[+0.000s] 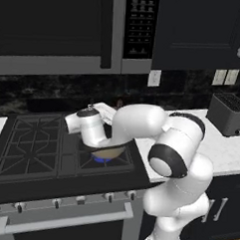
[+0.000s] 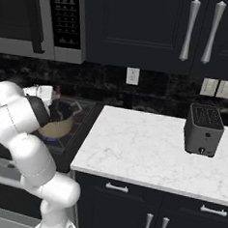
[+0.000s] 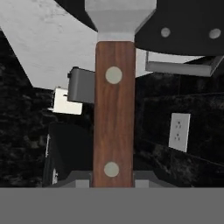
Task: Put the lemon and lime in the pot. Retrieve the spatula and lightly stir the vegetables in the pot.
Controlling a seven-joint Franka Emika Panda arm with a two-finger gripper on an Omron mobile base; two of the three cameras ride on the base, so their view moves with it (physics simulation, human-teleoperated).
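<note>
The tan pot [image 1: 112,153] stands on the stove's front right burner over a blue flame [image 1: 102,160], and my forearm covers most of it. From the right I see its dark inside [image 2: 66,110] and beige wall [image 2: 56,128]. My gripper [image 3: 113,179] is shut on the spatula's brown wooden handle [image 3: 113,113], which has two metal rivets. The spatula's grey blade [image 3: 120,17] reaches over the pot's dark rim [image 3: 188,26], beside a grey pot handle [image 3: 181,68]. The lemon and lime are hidden.
The black gas stove [image 1: 36,142] has free burners left of the pot. A dark toaster [image 2: 203,129] sits on the white marble counter [image 2: 142,147] to the right. A microwave [image 1: 52,28] and dark cabinets hang close above.
</note>
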